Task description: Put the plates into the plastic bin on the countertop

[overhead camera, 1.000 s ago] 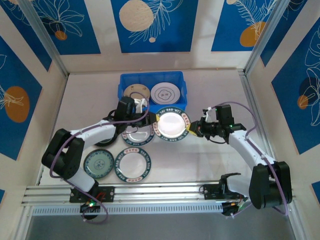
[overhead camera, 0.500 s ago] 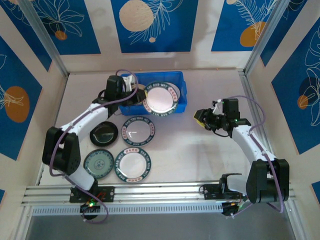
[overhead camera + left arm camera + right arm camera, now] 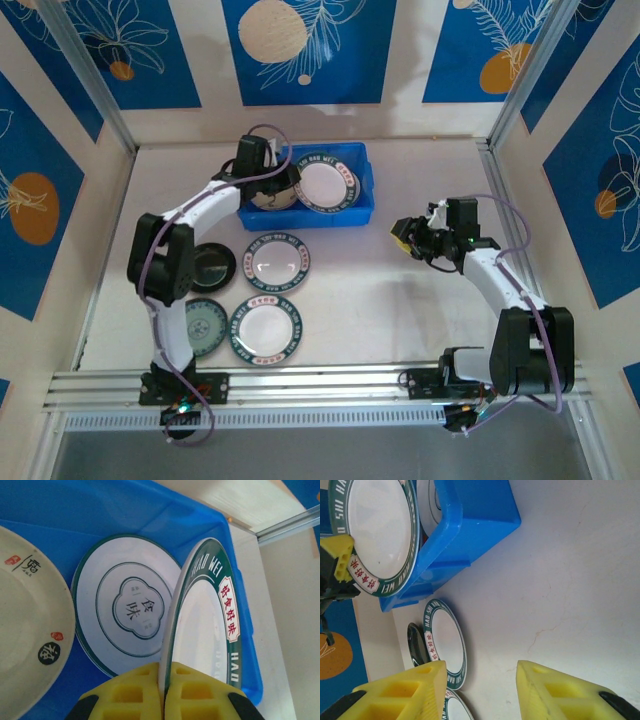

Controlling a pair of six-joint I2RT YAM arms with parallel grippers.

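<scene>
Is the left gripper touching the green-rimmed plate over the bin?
Touching. In the left wrist view the left gripper pinches the green-rimmed plate by its edge, no gap.

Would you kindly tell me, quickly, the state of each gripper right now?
Left gripper: shut on the green-rimmed plate, over the bin.
Right gripper: open, holding nothing.
</scene>
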